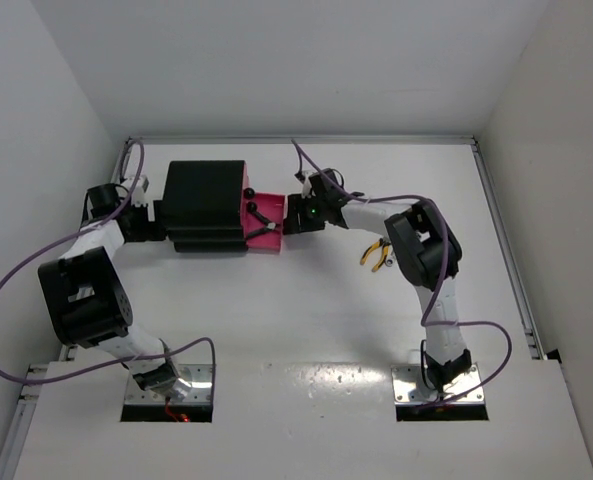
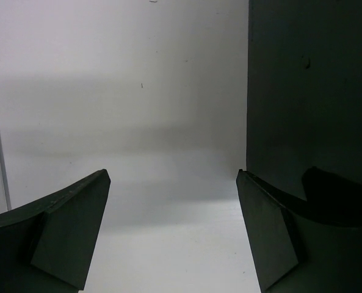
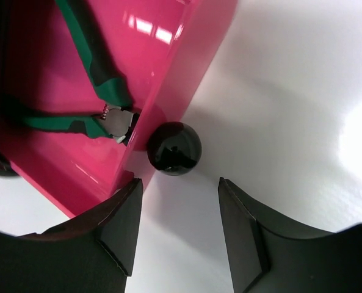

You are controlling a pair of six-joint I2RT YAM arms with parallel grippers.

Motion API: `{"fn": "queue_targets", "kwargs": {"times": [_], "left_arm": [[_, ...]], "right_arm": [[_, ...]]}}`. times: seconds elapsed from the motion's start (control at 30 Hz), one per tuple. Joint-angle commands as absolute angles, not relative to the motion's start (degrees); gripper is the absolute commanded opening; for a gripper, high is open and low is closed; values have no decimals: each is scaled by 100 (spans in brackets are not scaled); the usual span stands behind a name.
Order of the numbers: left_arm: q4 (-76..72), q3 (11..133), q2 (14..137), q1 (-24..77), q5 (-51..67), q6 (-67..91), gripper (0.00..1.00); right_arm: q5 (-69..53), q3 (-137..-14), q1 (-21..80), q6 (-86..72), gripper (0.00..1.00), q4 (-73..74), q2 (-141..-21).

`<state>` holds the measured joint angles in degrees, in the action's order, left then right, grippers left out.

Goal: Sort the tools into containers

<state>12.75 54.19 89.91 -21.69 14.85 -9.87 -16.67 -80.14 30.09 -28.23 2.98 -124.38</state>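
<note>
Right fingers [image 3: 116, 226] spread, knob [image 3: 173, 148] at drawer [image 3: 162, 67] edge beyond

The pink drawer [image 3: 168, 61], upper left of the right wrist view, is glossy plastic with bright reflections; its round black knob [image 3: 173, 148] is smooth and shiny; the pliers [image 3: 110, 91] inside have matt green grips and a bare metal nose; the cabinet [image 2: 309, 91] is dull black; the table [image 1: 306, 300] is smooth, matt white.

No legible text, seemingly, anywhere.
</note>
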Motion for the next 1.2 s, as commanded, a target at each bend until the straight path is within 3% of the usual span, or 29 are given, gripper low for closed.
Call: {"fn": "queue_targets", "kwargs": {"times": [0.0, 0.17, 0.5, 1.17], "left_arm": [[1081, 5327, 8930, -1986, 1706, -1002, 91], [1028, 5326, 8991, -1986, 1705, -1002, 91], [1028, 5440, 9229, -1986, 1925, -1054, 91], [1081, 5493, 9229, -1986, 2215, -1108, 91]], "right_arm": [[-1635, -8183, 2998, -2637, 54, 27, -12753], [-1512, -8384, 2997, -1944, 55, -298, -12831], [-2557, -9000, 3111, -1863, 55, -685, -13359], [-3656, -9027, 3322, -3760, 62, -2520, -13939]]}}
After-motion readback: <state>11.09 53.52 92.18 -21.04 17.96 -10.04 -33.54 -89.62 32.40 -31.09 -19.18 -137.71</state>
